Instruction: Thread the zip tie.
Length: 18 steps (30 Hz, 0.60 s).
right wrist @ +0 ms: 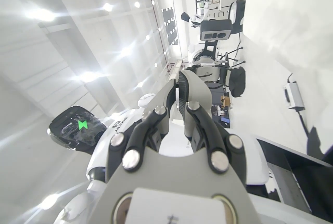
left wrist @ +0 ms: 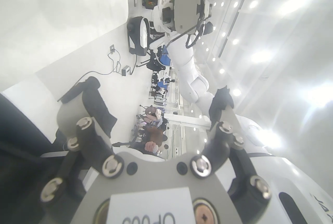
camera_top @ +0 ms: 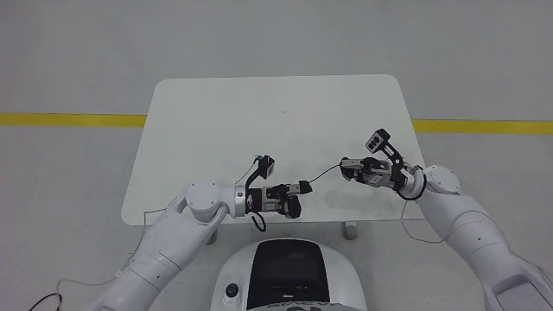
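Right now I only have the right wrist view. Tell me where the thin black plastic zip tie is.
Observer: The thin black plastic zip tie sticks out of the shut right gripper, over the white rounded table.
Operator: Report the left gripper.
Observer: The left gripper is open, fingers spread wide, nothing between them.
Operator: Give me the tie's free end.
Observer: It points toward the left gripper and ends near its fingertips; contact is unclear.
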### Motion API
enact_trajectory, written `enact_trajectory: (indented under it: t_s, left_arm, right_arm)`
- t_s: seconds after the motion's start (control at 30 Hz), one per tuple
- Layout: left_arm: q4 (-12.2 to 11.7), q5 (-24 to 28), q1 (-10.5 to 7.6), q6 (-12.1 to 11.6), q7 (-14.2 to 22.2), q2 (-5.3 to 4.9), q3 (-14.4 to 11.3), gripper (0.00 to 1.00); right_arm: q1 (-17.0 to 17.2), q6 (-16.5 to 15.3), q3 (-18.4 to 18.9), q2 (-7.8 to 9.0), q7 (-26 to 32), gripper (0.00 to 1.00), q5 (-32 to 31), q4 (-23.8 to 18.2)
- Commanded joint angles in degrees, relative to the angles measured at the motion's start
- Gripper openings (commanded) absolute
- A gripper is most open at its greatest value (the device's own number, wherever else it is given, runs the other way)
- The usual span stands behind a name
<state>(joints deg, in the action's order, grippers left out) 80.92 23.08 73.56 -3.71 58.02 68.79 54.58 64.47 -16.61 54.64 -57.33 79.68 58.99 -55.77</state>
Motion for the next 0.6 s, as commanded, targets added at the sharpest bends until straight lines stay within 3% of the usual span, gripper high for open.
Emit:
enact_trajectory:
  t_s: [0.0,0.33,0.57]
  left_arm:
    - [-0.9,0.8,-1.53,0.4,0.7,0.32,-1.3,1.0]
    - [-6.7,6.0,-9.59,0.9,-0.1,3.0,-8.3,1.0]
    - [-6.7,6.0,-9.59,0.9,-0.1,3.0,-8.3,1.0]
  right_arm:
    - [0.5,0.5,0.3,0.18,0.0,0.0,0.7,-0.6]
    - [1.6,2.5,0.2,0.95,0.0,0.0,4.0,-1.7]
    - [1.4,2.5,0.1,0.97,0.0,0.0,4.6,-1.4]
